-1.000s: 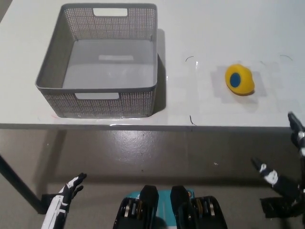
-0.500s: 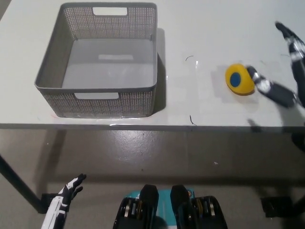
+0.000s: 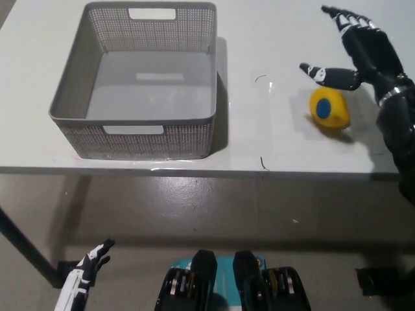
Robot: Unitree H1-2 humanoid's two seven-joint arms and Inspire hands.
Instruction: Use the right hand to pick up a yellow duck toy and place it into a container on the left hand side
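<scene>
**Q:** White and flat, what is seen across the upper part of the head view?

**A:** A white surface (image 3: 272,139) is seen from steeply above, its front edge running across the middle of the view, with grey floor (image 3: 194,207) shown below it.

**Q:** Where is the yellow duck toy placed, and which way is it turned?

**A:** The yellow duck toy (image 3: 329,109) is found on the right part of the surface. It appears as a rounded lump, about as wide as it is tall in the view. A blue round patch on it is turned upward, toward the camera. A head or beak cannot be made out.

**Q:** What else is laid out nearby?

**A:** A grey mesh basket (image 3: 78,84) is set on the left part of the surface, well apart from the toy, with bare surface between them. Handle slots are cut into its near and far walls.

**Q:** How is the right robot hand held?

**A:** The black right robot hand (image 3: 363,55) is held above the toy's far right side, fingers spread wide, nothing gripped. One finger (image 3: 327,74) is stretched left, just over the toy's top; contact cannot be told. The forearm is extended down the right edge.

**Q:** And the other?

**A:** The white left robot hand (image 3: 84,275) is seen at the lower left, below the surface edge, fingers apart, holding nothing.
</scene>
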